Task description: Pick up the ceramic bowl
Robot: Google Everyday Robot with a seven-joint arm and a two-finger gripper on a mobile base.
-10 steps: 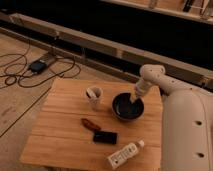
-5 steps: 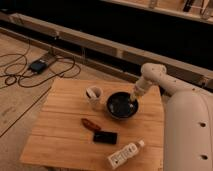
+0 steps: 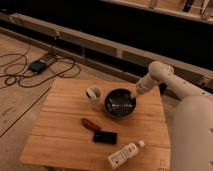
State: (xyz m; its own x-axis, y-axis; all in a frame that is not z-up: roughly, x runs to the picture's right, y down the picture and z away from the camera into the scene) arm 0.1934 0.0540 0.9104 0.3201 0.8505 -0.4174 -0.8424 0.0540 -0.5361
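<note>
The ceramic bowl (image 3: 120,103) is round, glossy and dark. It sits at the middle of the wooden table (image 3: 60,135), right next to the white mug (image 3: 93,97). My gripper (image 3: 134,95) comes in from the right on a white arm (image 3: 160,75) and is at the bowl's right rim, shut on it. I cannot tell whether the bowl is lifted off the wood.
In front of the bowl lie a small reddish-brown object (image 3: 89,123), a flat black box (image 3: 105,136) and a white bottle on its side (image 3: 125,154). Cables and a black adapter (image 3: 37,65) lie on the floor at the left. A low wall runs behind.
The bowl has moved a little to the left, toward the white mug, and my gripper has shut and risen a little. The other objects have not moved.
</note>
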